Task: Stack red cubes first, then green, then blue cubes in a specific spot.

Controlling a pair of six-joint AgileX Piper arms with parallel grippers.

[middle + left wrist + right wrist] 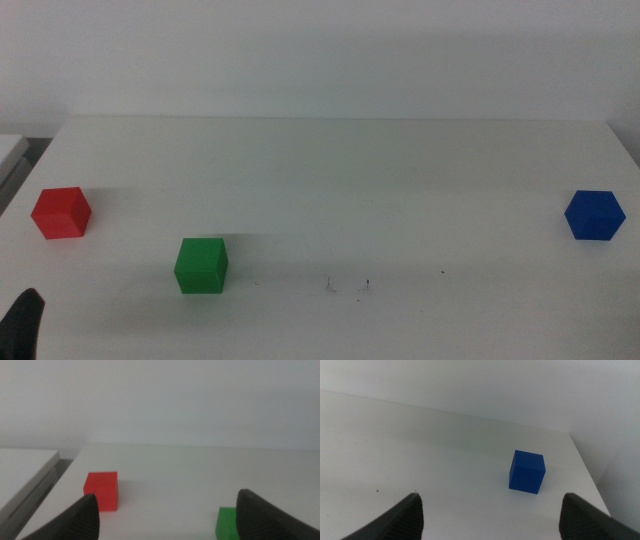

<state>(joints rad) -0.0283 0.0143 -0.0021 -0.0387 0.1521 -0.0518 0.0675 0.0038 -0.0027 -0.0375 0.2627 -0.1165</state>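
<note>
The red cube (61, 213) sits at the table's far left; the green cube (201, 265) is a little right of it and nearer the front. The blue cube (594, 215) sits at the far right. Two tiny dark specks (347, 286) mark the spot near the front middle, with nothing on it. My left gripper (22, 325) shows only at the bottom left corner; in its wrist view (167, 517) it is open and empty, short of the red cube (102, 490) and green cube (227, 522). My right gripper (492, 515) is open and empty, short of the blue cube (526, 471); it is out of the middle view.
The white table (330, 170) ends at a white wall behind. A lone dark speck (444, 271) lies right of the marked spot. A pale flat surface (10, 150) stands off the table's left edge, also in the left wrist view (22, 475).
</note>
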